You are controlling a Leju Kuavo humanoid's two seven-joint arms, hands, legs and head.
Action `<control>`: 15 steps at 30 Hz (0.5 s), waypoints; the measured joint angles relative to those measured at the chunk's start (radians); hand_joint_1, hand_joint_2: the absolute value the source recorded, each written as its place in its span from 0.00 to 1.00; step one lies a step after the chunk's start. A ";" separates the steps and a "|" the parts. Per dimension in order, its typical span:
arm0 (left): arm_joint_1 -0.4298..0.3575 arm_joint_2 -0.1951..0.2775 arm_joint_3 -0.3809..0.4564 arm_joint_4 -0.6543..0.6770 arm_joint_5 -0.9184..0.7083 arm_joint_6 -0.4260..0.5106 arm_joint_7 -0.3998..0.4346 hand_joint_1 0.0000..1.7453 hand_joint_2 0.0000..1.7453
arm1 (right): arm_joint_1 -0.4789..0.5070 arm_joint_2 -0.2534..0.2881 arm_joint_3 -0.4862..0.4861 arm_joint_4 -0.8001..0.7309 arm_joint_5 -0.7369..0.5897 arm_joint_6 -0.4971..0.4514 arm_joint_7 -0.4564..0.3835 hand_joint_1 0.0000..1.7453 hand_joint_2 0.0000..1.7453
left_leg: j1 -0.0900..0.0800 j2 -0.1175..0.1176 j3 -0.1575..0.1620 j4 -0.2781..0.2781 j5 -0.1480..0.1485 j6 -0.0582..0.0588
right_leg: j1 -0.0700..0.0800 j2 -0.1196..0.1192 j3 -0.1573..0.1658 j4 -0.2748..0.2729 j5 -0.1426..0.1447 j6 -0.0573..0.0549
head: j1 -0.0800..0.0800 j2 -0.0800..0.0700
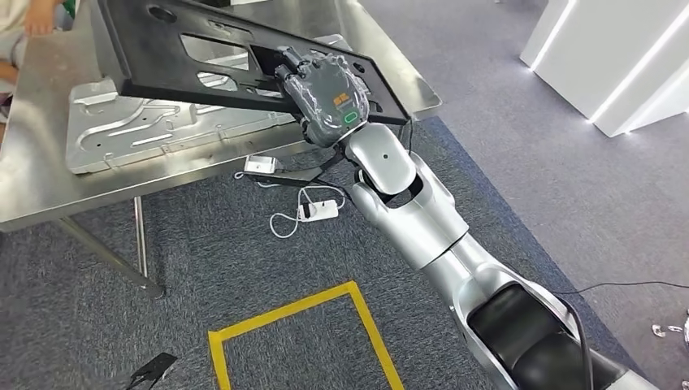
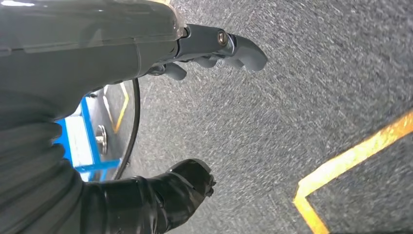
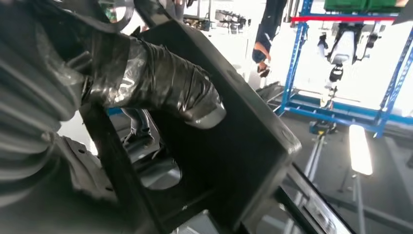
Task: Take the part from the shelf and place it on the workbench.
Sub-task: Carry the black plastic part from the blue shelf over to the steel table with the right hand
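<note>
A long flat black part point(image 1: 203, 49) with several cut-outs lies tilted over the steel workbench point(image 1: 49, 179), its near end raised. My right hand point(image 1: 323, 89) grips that near end, fingers hooked into a cut-out. In the right wrist view the thumb point(image 3: 160, 83) presses on the black part point(image 3: 234, 146). My left hand point(image 2: 204, 48) hangs over the carpet, fingers slightly curled, holding nothing.
A pressed grey metal panel point(image 1: 138, 130) lies on the workbench under the black part. White adapters and a cable point(image 1: 313, 210) lie on the carpet below the bench edge. Yellow floor tape point(image 1: 301, 325) marks a square. A person's arm point(image 1: 36, 16) is at the far left corner.
</note>
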 joint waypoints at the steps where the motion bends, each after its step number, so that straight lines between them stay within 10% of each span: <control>1: 0.000 0.000 0.000 0.000 0.000 0.000 0.000 0.00 1.00 | 0.002 -0.001 0.000 0.002 0.000 0.000 0.000 1.00 1.00 | -0.001 -0.016 0.008 0.000 -0.006 0.001 | 0.000 0.003 -0.035 0.029 -0.015 0.001 | 0.000 0.000; 3: 0.003 0.000 0.000 0.001 0.000 -0.001 0.001 0.00 1.00 | 0.004 -0.002 0.002 0.004 -0.001 0.000 0.001 1.00 1.00 | -0.001 -0.047 0.027 0.000 -0.020 -0.001 | 0.003 0.007 -0.056 -0.010 0.015 -0.004 | 0.000 0.000; 7: 0.005 -0.005 0.000 0.004 0.000 -0.002 0.001 0.00 1.00 | 0.003 -0.003 0.004 0.007 -0.003 0.001 0.001 1.00 1.00 | 0.003 -0.098 0.051 -0.001 -0.046 -0.013 | 0.009 0.073 -0.004 -0.245 0.199 -0.029 | 0.000 0.000; 10: 0.008 -0.003 0.000 0.005 0.000 -0.002 0.002 0.00 1.00 | 0.003 0.000 0.007 0.007 -0.003 0.001 0.001 1.00 1.00 | 0.005 -0.116 0.057 0.000 -0.051 -0.027 | 0.012 0.059 0.021 -0.275 0.201 -0.042 | 0.001 0.000; 12: 0.007 -0.001 0.000 0.006 0.001 -0.002 0.003 0.00 1.00 | 0.000 0.002 0.007 0.005 -0.003 0.000 0.002 1.00 1.00 | -0.001 -0.075 0.046 0.037 -0.059 -0.033 | 0.008 0.035 0.048 -0.286 0.193 -0.054 | -0.001 0.000; 15: 0.000 0.000 0.000 0.006 0.001 -0.001 0.002 0.00 1.00 | 0.000 0.003 0.007 0.005 -0.003 0.001 0.001 1.00 1.00 | -0.004 0.005 -0.051 0.204 -0.110 -0.045 | 0.009 0.002 0.082 -0.292 0.171 -0.060 | -0.004 0.000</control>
